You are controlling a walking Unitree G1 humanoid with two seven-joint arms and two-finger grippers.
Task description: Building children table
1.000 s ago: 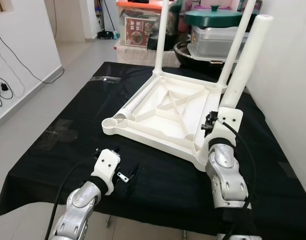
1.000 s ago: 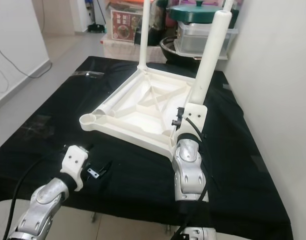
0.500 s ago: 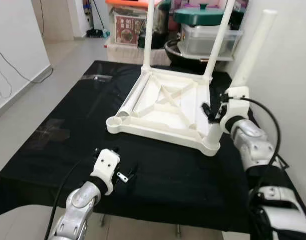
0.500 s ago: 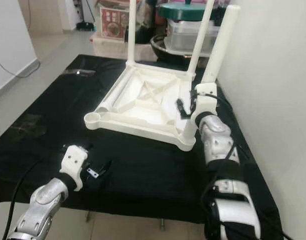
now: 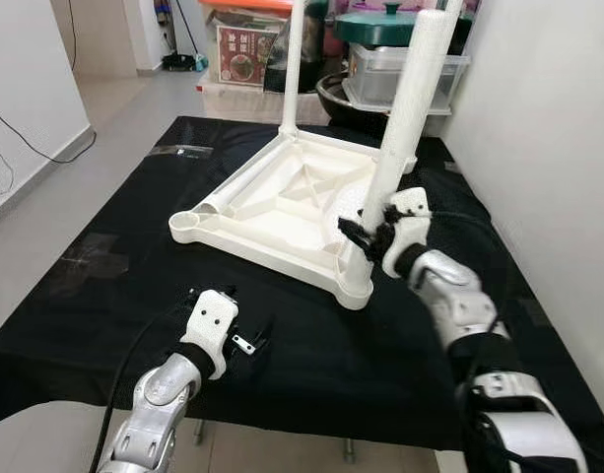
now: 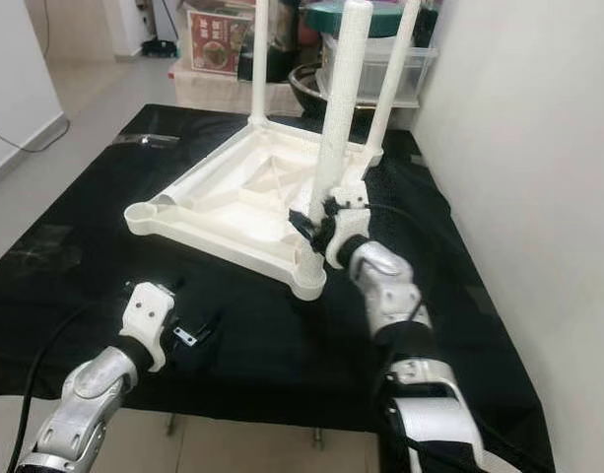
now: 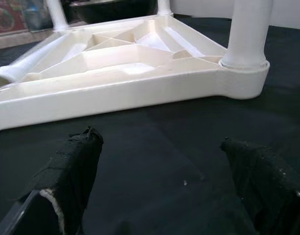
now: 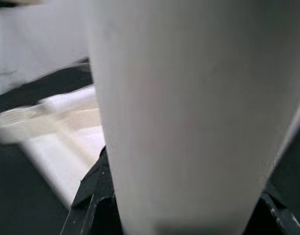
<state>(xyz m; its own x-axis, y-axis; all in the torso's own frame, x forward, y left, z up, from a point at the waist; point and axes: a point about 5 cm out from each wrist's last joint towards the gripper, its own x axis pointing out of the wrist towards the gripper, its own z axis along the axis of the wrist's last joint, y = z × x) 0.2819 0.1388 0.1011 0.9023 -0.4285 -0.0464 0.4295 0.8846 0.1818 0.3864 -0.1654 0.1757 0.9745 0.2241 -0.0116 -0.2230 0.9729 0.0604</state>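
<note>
The upturned white table top (image 5: 282, 212) lies in the middle of the black worktop (image 5: 104, 286), nearer its far edge. The right gripper (image 5: 369, 235) grips the white leg (image 5: 405, 118) standing in the near right corner socket. The left gripper (image 5: 250, 342) rests wide apart near the front edge, with bare cloth around it.

Even, bright indoor light; head views sharp. Soft glare on black tablecloth (image 5: 104, 266). Right wrist view blurred, white leg (image 8: 194, 112) out of focus. Left wrist view clear.
</note>
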